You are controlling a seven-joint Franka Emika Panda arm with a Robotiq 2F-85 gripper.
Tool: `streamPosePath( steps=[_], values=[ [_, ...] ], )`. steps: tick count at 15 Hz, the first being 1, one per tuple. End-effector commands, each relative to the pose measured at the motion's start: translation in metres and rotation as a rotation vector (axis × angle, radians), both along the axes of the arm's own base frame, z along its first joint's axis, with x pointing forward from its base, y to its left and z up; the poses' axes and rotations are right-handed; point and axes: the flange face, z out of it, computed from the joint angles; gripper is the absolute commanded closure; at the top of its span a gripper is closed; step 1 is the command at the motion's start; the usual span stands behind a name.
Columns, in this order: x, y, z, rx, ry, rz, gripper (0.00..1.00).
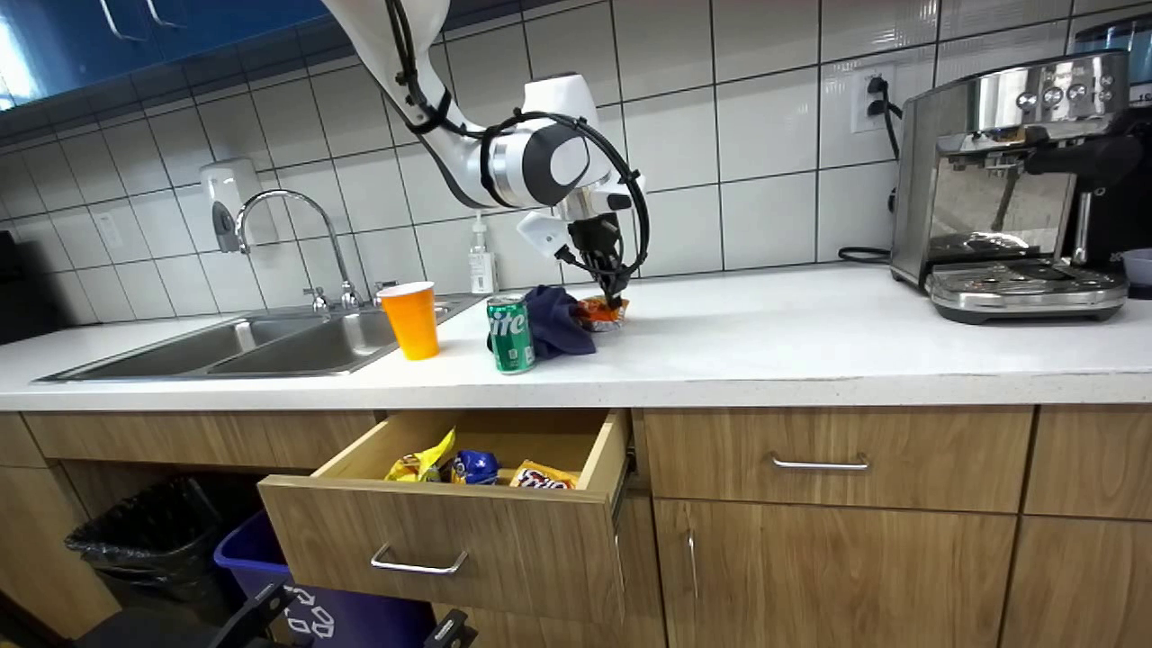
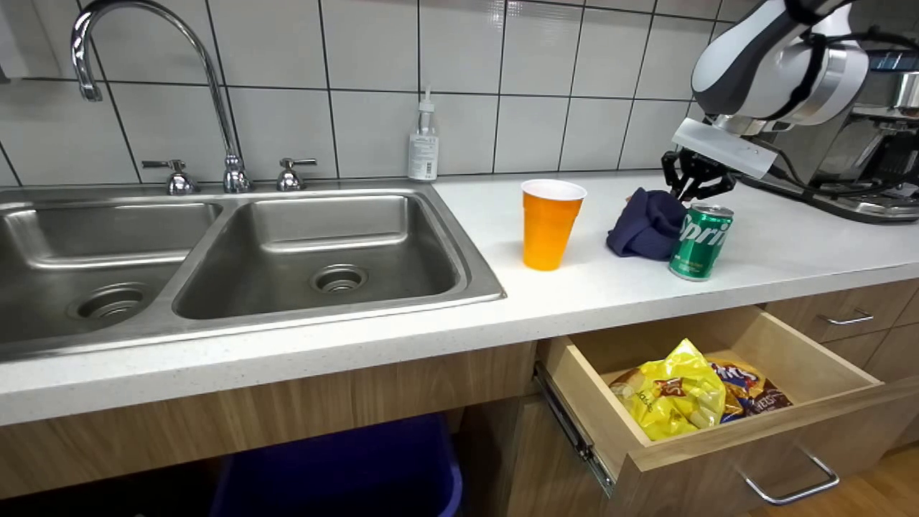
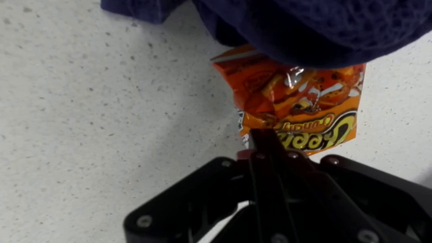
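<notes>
The claw [image 3: 264, 133] is narrow, with its fingers close together. The orange Cheetos bag [image 3: 303, 101] lies directly at the tips, which overlap one bag corner in the wrist view; whether they pinch it, one cannot tell. The bag is between the front and rear edges of the bench [image 1: 765, 337], partly hidden by the dark blue cloth [image 3: 324, 30].

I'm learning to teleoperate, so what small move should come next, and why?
Probably a slight, slow lift to test the grip: the fingers are shut at the edge of the orange snack bag, but whether they pinch it is unclear, and the dark cloth hides its other end in the wrist view and may drag.
</notes>
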Motion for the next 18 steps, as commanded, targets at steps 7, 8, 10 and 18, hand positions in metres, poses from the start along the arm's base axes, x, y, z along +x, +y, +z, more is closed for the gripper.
streamPosePath(
  steps=[7,8,10,18],
  values=[
    [0.004,-0.002,0.006,0.025,0.004,-0.024,1.00],
    [0.003,-0.001,0.008,0.029,0.002,-0.023,1.00],
    [0.001,0.003,0.016,0.036,-0.014,-0.012,1.00],
    [-0.008,0.021,0.078,0.054,-0.135,0.028,1.00]
  ],
)
